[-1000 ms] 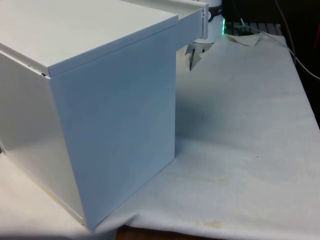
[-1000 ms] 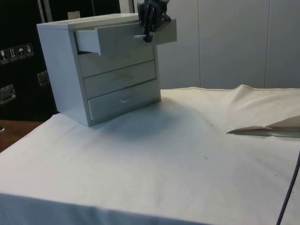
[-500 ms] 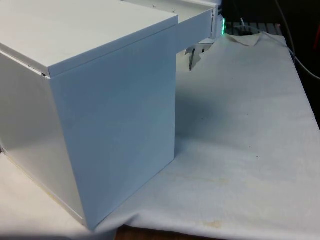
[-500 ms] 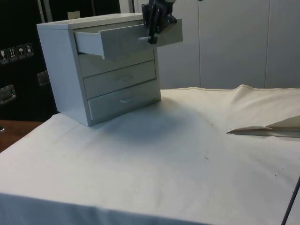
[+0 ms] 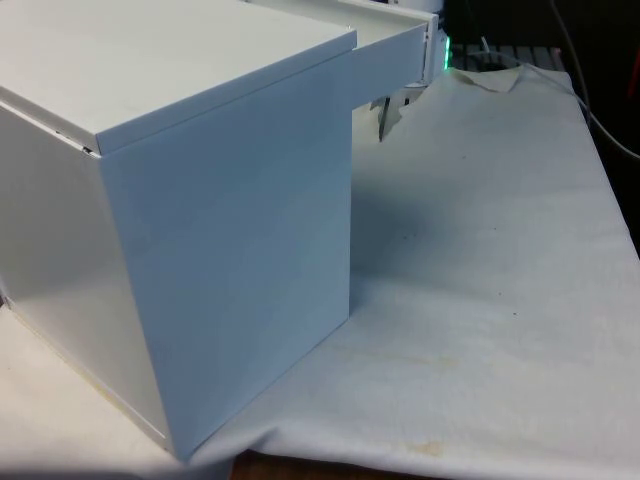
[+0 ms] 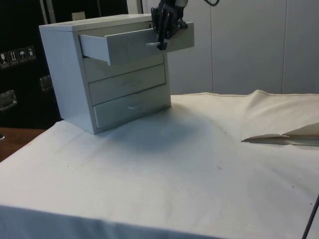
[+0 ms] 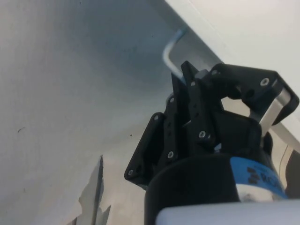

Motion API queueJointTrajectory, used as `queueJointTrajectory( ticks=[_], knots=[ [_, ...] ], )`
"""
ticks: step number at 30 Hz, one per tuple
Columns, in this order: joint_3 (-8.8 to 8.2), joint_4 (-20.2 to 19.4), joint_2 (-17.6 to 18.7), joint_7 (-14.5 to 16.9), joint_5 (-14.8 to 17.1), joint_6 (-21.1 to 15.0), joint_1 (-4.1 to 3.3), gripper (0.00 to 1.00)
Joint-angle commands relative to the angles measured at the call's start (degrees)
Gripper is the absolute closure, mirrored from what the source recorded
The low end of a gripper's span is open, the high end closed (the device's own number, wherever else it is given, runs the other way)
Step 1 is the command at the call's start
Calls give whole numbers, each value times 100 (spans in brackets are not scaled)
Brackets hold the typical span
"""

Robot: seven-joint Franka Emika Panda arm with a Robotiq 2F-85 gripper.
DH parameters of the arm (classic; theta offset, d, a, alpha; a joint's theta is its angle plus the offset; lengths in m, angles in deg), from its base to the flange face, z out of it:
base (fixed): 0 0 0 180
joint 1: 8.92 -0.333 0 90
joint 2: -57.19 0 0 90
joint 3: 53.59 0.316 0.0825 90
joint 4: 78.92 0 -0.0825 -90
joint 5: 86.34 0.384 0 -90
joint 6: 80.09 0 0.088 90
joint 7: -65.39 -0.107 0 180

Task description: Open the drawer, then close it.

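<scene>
A: Where is the top drawer [image 6: 134,44] right now?

B: It juts well out of the chest of drawers [image 6: 75,74], above the three lower drawers [image 6: 128,92], which sit flush. From the front view its side [image 5: 385,55] projects past the chest's corner.

A: And the pincer [image 6: 163,36]?

B: It hangs at the drawer's front panel, fingers clamped around the metal handle [image 7: 169,58]. The wrist view has that bent bar running straight into the black fingers [image 7: 187,108].

A: Why grip there?

B: The handle is the only part that lets the arm draw the drawer outward along its runners, and the same hold can push it back.

A: So how far along are we?

B: I judge the opening half nearly done; closing has not yet been done. The white cloth on the surface [image 6: 189,164] beneath the chest is creased in places.
</scene>
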Motion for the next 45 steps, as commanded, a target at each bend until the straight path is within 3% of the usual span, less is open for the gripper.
queueJointTrajectory(
  ticks=[1, 5, 6, 7, 11, 14, 15, 17, 18, 24, 25, 26, 27, 30, 33, 34, 35, 43, 44, 45],
  knots=[
    [29, 6, 0, -63, -86, -57, 52, 100],
    [29, -6, -11, -69, -63, -34, 40, 100],
    [0, 0, 0, -11, 0, 0, 0, 100],
    [29, -6, -17, -74, -63, -29, 40, 100],
    [29, -11, -29, -103, -52, -17, 34, 96],
    [34, -23, -40, -120, -46, -11, 29, 82],
    [11, -17, -17, -74, 0, 6, -6, 74],
    [34, -23, -46, -126, -40, 0, 29, 70],
    [34, -23, -46, -132, -40, 0, 29, 60],
    [34, -29, -57, -138, -40, 0, 23, 30],
    [11, -29, -34, -97, 6, 11, -6, 24],
    [34, -29, -57, -138, -40, 0, 23, 24],
    [34, -34, -63, -143, -46, 0, 23, 14],
    [97, -92, -212, -206, -52, 103, 29, 1],
    [166, -172, -401, -269, -57, 218, 29, 0],
    [109, -109, -286, -206, 6, 149, -23, 0],
    [195, -201, -470, -286, -57, 264, 29, 0],
    [458, -544, -1152, -481, -46, 659, 11, 0],
    [401, -533, -1129, -413, 6, 636, -29, 0],
    [481, -579, -1209, -498, -46, 688, 11, 0]
  ],
)
